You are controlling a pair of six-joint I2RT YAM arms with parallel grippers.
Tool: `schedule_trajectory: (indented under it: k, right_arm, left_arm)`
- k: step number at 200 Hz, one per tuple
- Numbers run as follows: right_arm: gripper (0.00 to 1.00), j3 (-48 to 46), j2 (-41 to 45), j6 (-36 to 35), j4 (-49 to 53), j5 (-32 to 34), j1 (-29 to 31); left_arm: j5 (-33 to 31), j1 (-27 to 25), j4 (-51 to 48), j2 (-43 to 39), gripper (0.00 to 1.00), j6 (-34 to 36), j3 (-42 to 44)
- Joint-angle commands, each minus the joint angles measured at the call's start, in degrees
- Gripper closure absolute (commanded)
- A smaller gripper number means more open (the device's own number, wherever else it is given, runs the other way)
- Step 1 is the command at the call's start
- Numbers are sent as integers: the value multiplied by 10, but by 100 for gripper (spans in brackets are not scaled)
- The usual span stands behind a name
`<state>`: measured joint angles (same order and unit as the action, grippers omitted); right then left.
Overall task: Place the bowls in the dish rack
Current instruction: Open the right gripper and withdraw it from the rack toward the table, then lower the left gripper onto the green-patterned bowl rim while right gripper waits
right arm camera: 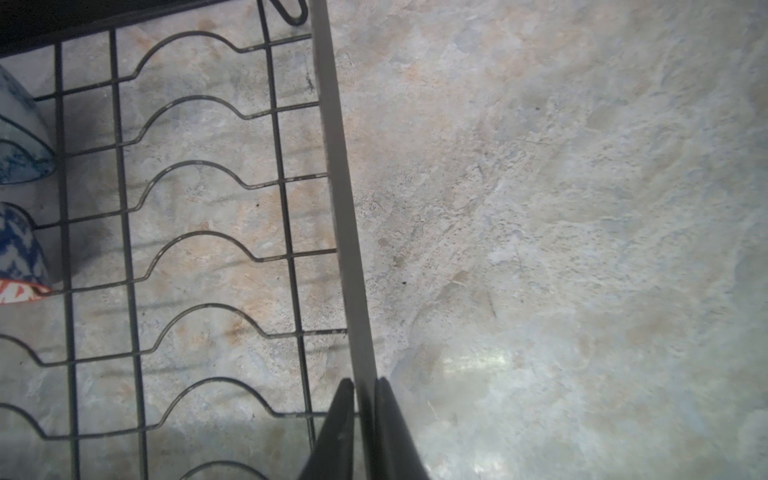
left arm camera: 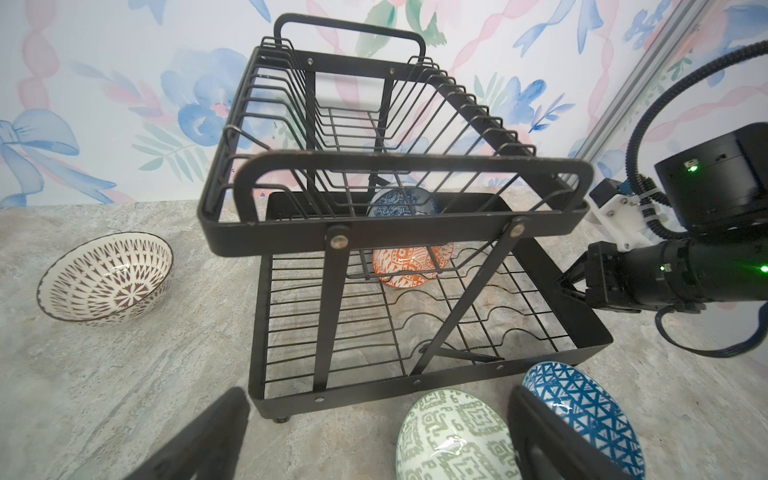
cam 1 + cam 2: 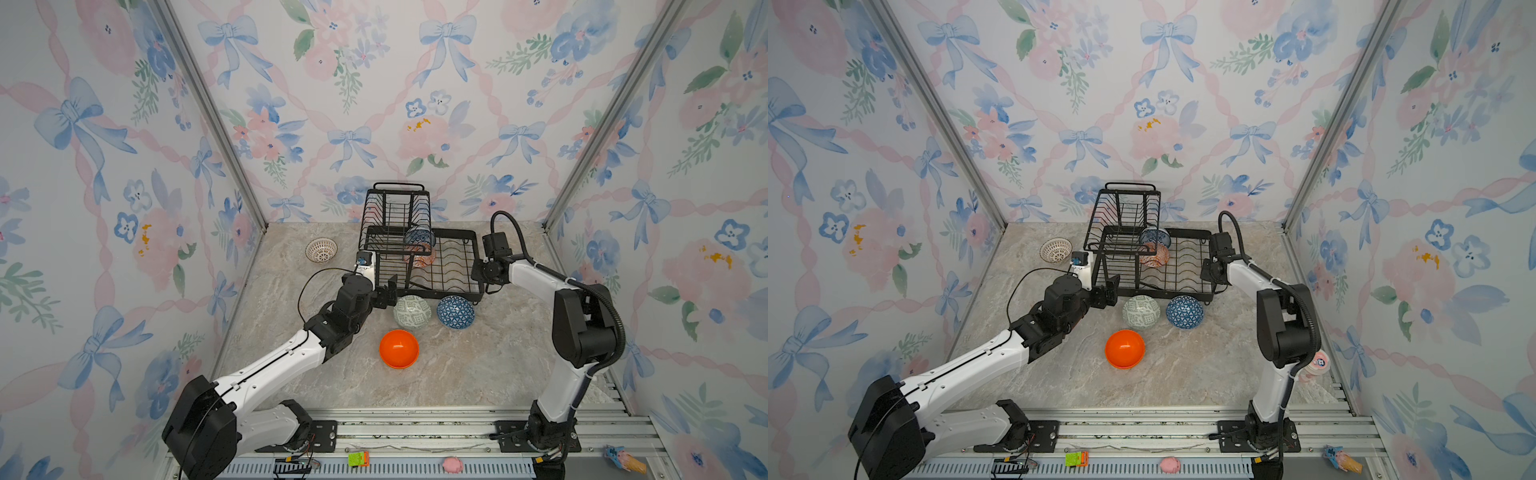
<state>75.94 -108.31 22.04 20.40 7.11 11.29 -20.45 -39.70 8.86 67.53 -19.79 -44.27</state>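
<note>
**A:** On the marbled tabletop (image 3: 478, 374), between ribbon-papered walls (image 3: 374, 104), what lies where?

**B:** Two bowls (image 3: 419, 254) sit in the dish rack (image 2: 399, 226). Three rest in front of it and one to its left. The right gripper (image 1: 365, 384), elbow high, pinches the rack's side rim. The left gripper (image 3: 390, 294), arm stretched high, gapes empty by the front corner.

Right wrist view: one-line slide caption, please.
Right end effector closed on the flat rim of the black wire dish rack, marble-look tabletop beneath.
</note>
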Motion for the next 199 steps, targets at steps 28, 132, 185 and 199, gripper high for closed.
schedule_trajectory:
  k: [28,132,185,199]
  right_arm:
    - [91,72,-45,-34,23,10,-3]
    - [78,123,-80,-39,37,11,-6]
    - [47,95,-32,-22,35,6,-7]
    - [37,83,-12,-17,33,3,-6]
  left_arm:
    - [9,3,-11,-13,2,-12,16]
    - [23,3,-39,-28,2,-35,51]
    - [48,4,-92,-35,2,-39,49]
    - [60,4,-98,-35,2,-45,53]
